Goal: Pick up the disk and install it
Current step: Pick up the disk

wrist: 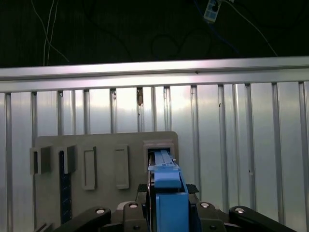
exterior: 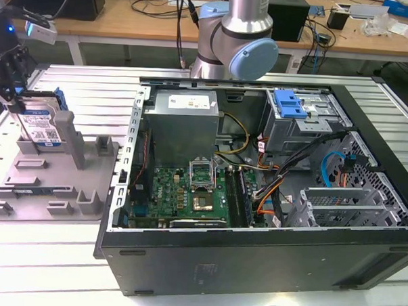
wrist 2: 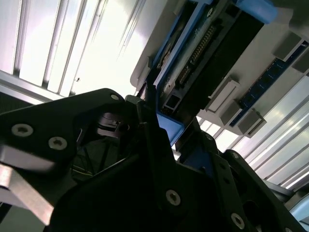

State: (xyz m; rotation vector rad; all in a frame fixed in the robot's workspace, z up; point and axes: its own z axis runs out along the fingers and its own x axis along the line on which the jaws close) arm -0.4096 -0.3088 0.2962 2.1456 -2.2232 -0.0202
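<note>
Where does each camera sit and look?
Exterior view: off the arm, looking down on the open computer case and grey tray; arm and pincer show.
First wrist view: on the wrist, looking past the pincer at the tray.
Second wrist view: on the wrist, looking along the pincer's dark body.
All three share the disk in the pincer.

Ribbed aluminium table (exterior: 56, 275) bearing an open computer case (exterior: 253, 267). A grey holder plate (exterior: 47, 176) lies beside the case, toward the exterior view's left.

Claw (wrist 2: 163, 124) tight on disk (wrist 2: 208, 54)
</note>
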